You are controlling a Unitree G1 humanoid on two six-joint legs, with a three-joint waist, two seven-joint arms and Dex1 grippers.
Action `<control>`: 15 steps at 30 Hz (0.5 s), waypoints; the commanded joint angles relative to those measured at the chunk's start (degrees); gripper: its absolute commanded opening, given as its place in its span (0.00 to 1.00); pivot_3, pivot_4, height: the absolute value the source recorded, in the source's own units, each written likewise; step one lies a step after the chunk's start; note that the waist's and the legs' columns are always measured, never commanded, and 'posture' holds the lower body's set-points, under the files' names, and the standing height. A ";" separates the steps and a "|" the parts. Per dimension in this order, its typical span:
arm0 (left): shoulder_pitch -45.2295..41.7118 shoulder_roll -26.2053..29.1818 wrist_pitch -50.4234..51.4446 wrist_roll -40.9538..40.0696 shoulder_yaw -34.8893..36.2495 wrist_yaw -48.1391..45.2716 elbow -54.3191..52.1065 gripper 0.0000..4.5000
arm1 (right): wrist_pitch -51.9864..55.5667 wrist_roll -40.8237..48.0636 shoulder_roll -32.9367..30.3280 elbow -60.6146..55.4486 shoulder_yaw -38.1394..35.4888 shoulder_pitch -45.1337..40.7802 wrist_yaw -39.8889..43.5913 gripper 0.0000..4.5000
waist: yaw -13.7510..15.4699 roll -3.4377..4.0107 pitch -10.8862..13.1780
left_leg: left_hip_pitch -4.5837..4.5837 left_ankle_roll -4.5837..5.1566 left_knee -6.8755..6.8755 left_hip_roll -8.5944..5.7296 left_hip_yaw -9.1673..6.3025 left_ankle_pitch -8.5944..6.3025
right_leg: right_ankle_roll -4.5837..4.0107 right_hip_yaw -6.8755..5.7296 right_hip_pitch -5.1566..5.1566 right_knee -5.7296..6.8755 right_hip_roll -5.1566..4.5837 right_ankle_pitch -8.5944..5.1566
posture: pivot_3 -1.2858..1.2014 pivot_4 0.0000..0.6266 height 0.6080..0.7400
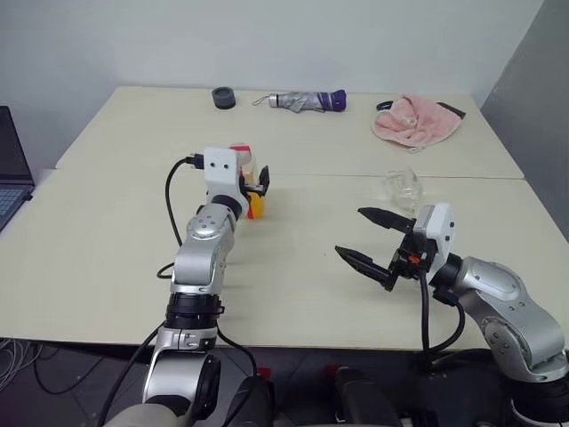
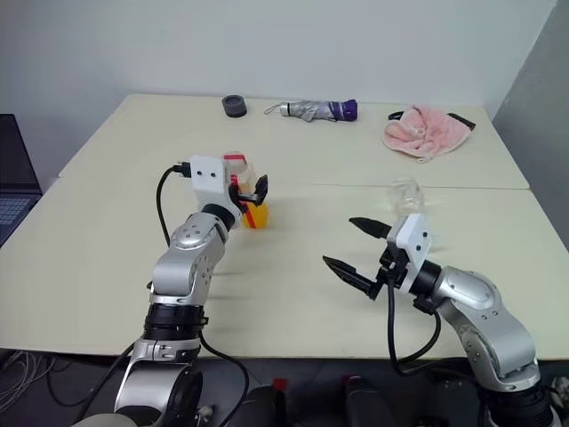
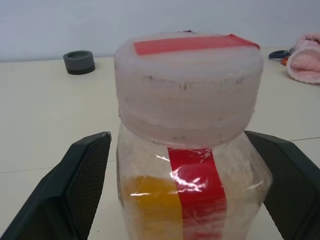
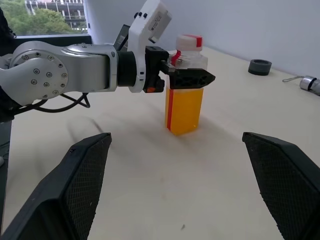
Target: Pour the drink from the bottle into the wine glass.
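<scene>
On the cream table, a pink towel by the wall

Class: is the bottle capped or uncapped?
Capped: the pale cap with red tape sits on the bottle, upright on the table.

I stand in what looks like an office or a lab test room, not a home. Before me two plain cream tables are pushed together edge to edge against a bare white wall. A laptop sits open on another surface at my left. Loose cables trail on the dark floor below the table's front edge. Odd props lie scattered along the far side: a folded umbrella, a pink towel, a grey roll of tape. Through a window I see trees and a multi-storey building outside.
</scene>
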 commanded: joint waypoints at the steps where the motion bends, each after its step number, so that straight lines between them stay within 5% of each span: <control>1: -1.76 0.16 -0.28 0.36 0.11 0.39 -1.24 0.99 | -0.34 0.26 -0.16 -1.07 -0.19 -1.06 0.24 1.00 | 0.02 0.00 0.00 | 0.00 0.00 0.00 0.00 -0.01 0.00 | 0.00 -0.01 0.00 0.00 0.00 0.00 | 0.52 0.24 1.00; 8: -1.96 -0.08 -0.03 0.24 0.00 0.41 -1.46 0.99 | -0.44 -0.23 -0.13 -0.56 -0.14 -1.10 -0.41 1.00 | 0.02 0.00 0.00 | -0.01 0.00 0.00 -0.01 0.00 0.00 | 0.00 0.00 0.00 0.00 -0.02 0.00 | 0.52 0.24 1.00; 15: -1.43 -0.04 0.31 0.20 -0.29 0.01 -2.20 0.57 | -0.31 -0.19 -0.05 -0.27 -0.35 -1.08 -0.46 1.00 | 0.02 0.00 0.00 | -0.01 0.00 0.00 -0.01 0.00 0.00 | 0.00 0.00 0.00 0.00 -0.02 0.00 | 0.52 0.24 1.00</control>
